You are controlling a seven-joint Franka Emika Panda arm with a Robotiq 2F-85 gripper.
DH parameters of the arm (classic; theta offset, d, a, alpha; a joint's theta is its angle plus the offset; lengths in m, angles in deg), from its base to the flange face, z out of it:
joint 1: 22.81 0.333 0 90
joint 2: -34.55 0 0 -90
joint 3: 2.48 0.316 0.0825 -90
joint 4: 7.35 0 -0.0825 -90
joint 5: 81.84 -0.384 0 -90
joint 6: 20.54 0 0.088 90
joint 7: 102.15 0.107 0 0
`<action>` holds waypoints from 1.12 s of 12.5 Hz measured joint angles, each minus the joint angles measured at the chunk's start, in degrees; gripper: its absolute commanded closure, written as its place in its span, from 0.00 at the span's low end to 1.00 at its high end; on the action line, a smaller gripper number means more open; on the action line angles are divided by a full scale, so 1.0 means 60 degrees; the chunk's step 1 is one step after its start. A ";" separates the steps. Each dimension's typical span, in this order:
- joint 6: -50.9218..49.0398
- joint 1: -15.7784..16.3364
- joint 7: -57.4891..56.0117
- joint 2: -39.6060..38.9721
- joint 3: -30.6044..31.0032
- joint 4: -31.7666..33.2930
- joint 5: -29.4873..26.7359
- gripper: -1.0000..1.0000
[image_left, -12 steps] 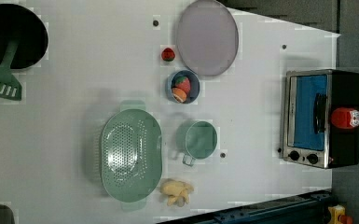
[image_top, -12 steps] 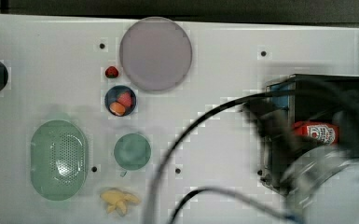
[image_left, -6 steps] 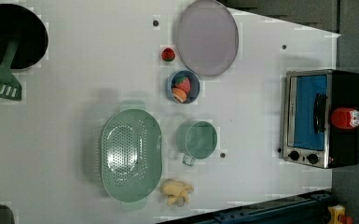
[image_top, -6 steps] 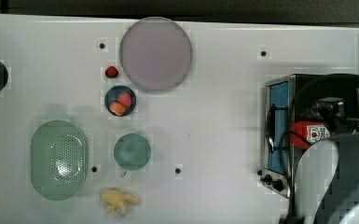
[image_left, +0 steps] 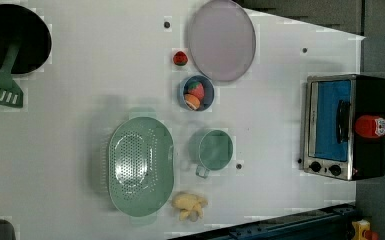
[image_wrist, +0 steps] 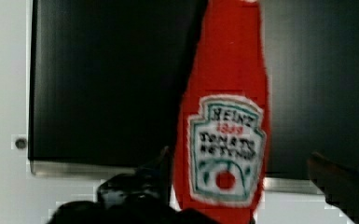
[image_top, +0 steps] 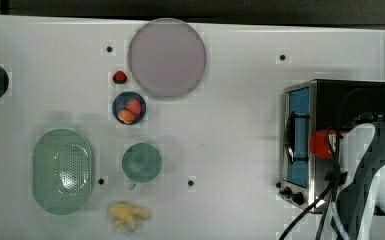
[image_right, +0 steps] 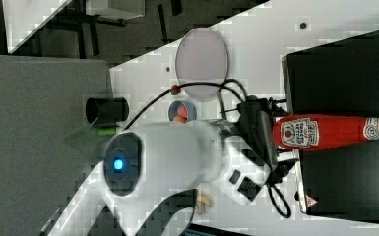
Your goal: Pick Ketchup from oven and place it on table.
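Swung in over black boxy toaster oven (image_top: 352, 97) since earlier frame, gripper (image_wrist: 242, 186) jaws apart, straddling red squeeze ketchup bottle (image_wrist: 226, 116) lying on top; risks nudging, rolling it off.

floor (image_right: 39, 123): grey | surround (image_left: 380, 30): dark grey | light: even

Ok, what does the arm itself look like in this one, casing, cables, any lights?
The arm has a glossy white, rounded casing with a round dark joint cap lit by a blue light. Its wrist end is white, and black cables loop along it toward the dark tool.
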 measured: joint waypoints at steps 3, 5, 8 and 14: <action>0.0569 -0.0148 0.0000 -0.0633 0.0019 -0.0037 -0.0338 0.00; 0.0532 -0.0126 0.0000 -0.0826 -0.0009 0.0131 -0.0470 0.00; 0.1124 -0.0160 0.0000 -0.0789 -0.0014 0.0410 -0.0926 0.00; 0.1431 -0.0141 0.0001 -0.0677 0.0023 0.0718 -0.1023 0.35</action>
